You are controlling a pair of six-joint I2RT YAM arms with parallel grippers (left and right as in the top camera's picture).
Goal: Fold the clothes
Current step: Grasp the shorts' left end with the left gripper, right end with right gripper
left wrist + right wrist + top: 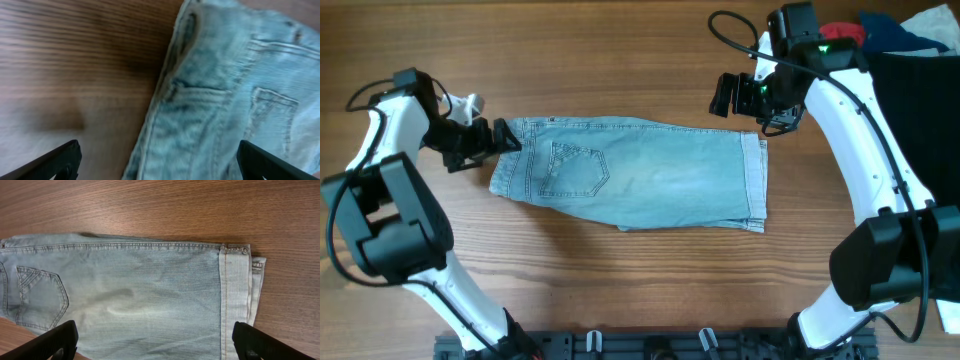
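The light-blue denim shorts (640,175) lie flat on the wooden table, folded in half lengthwise, waistband to the left and pale hemmed leg ends to the right, one stitched back pocket facing up. My left gripper (485,140) is open and empty, just above the waistband's upper left corner; the waistband (200,110) fills the right half of its wrist view. My right gripper (732,96) is open and empty, held above the table beyond the shorts' upper right corner. The right wrist view shows the leg and hem (235,295) below its spread fingers.
A pile of other clothes (880,35), red, dark blue and white, lies at the back right on a black cloth (920,100). Bare wood table (620,290) surrounds the shorts.
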